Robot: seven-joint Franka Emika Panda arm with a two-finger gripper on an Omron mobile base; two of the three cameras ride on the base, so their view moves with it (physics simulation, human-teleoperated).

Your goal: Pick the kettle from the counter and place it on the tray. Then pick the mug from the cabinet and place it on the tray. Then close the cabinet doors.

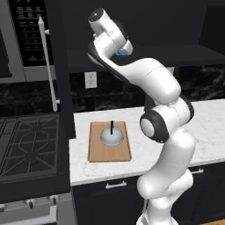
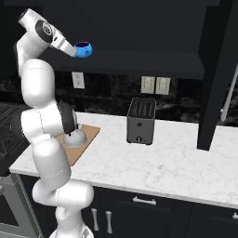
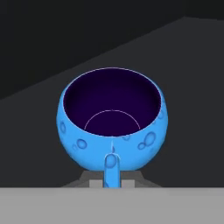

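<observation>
Currently the cabinet [image 2: 139, 28] stands open above the table [image 2: 176, 158], its dark inner shelf carrying the mug [image 2: 83, 49] near the shelf's front edge. One of the cabinet doors [image 1: 57, 57] hangs swung out on the left with its silver bar handle facing the stove; the other [image 2: 216, 74] hangs out on the right, well apart from the arm. On the table below, the tray [image 1: 94, 151] lies flat with its long axis running from the table's front edge toward the back wall, and the kettle [image 1: 113, 136] already sits upright on it, towards the far half, leaving bare board nearer the front. A black toaster [image 2: 141, 121] stands further right, clear of the tray. The arm reaches up and into the cabinet opening, and the end effector [image 2: 74, 50] meets the mug from the room side. In the hand view the mug's [image 3: 111, 118] small side handle points straight back at the end effector and sits between the finger tips; the jaws are drawn nearly together about that handle, though whether they bear on it firmly cannot be told. The mug is upright, mouth up. The coming move, as judged, is a lift and a pull-out toward the room, then a descent to the tray. Room above the mug is limited by the cabinet interior; the shelf's front lip and the kettle's thin handle are the edges to clear.
</observation>
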